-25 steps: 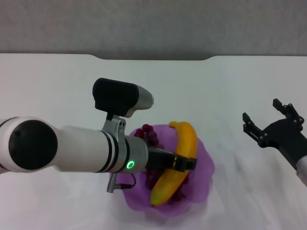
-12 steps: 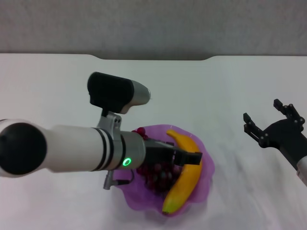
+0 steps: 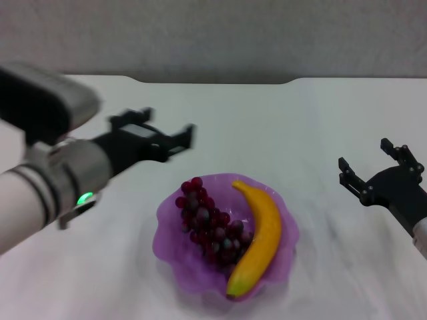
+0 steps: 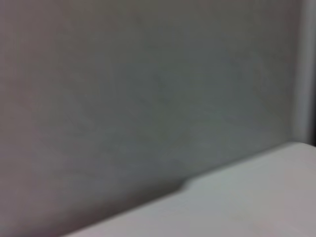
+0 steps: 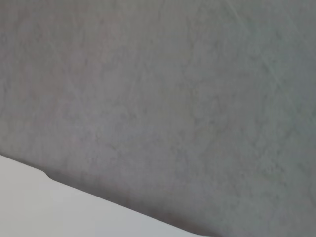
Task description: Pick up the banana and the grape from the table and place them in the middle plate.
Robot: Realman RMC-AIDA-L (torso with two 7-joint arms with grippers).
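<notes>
In the head view, the purple scalloped middle plate [image 3: 175,263] stands on the white table [image 3: 280,133] near the front centre. The yellow banana [image 3: 259,237] lies in its right half. The bunch of dark red grapes [image 3: 208,227] lies in its left half, beside the banana. My left gripper [image 3: 157,130] is open and empty, up and to the left of the plate, well clear of it. My right gripper [image 3: 377,167] is open and empty at the right side of the table. The wrist views show only the grey wall and the table edge.
The table's far edge has a notch [image 3: 213,80] in front of a grey wall [image 3: 213,33]. My left arm [image 3: 47,180] reaches in from the left. The table edge shows in the left wrist view [image 4: 237,197] and the right wrist view [image 5: 29,197].
My left gripper let go of the banana, which now lies in the plate beside the grapes. The left arm pulled back up and to the left. The right arm has not moved.
</notes>
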